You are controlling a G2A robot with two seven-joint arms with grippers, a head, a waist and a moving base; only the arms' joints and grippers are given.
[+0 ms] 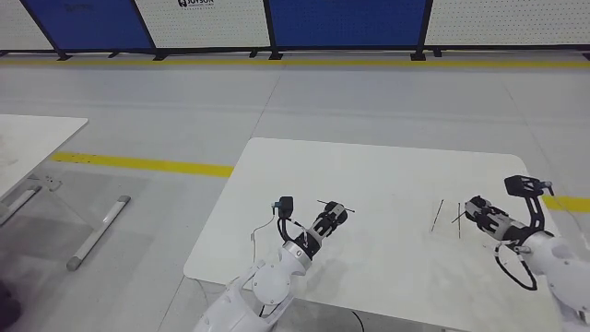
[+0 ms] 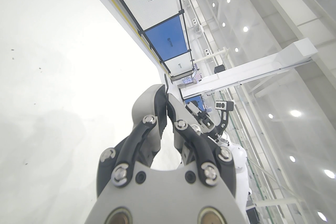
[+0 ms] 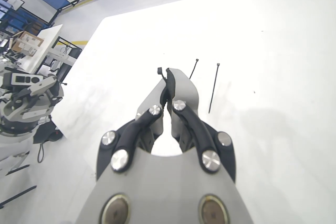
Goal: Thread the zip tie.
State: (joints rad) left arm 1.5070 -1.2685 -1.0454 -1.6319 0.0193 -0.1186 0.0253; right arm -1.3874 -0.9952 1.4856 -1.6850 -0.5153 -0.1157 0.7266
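Observation:
My left gripper [image 1: 334, 213] is over the near middle of the white table [image 1: 387, 171], shut on a thin black zip tie [image 1: 343, 208] that lies crosswise between its fingertips. In the left wrist view, the left gripper [image 2: 166, 97] is closed, with a short piece of the tie [image 2: 166, 81] sticking out past the tips. My right gripper [image 3: 167, 78] hovers over the table's right side, shut on another black zip tie whose square head [image 3: 159, 70] pokes out beside the tips. In the top view the right gripper [image 1: 474, 210] is far from the left one.
Two loose black zip ties [image 3: 193, 69] [image 3: 214, 88] lie side by side on the table just beyond the right gripper, also seen from above [image 1: 437, 216] [image 1: 459, 220]. Another white table [image 1: 28, 143] stands at the far left. Blue and white partition panels [image 1: 346, 5] line the back.

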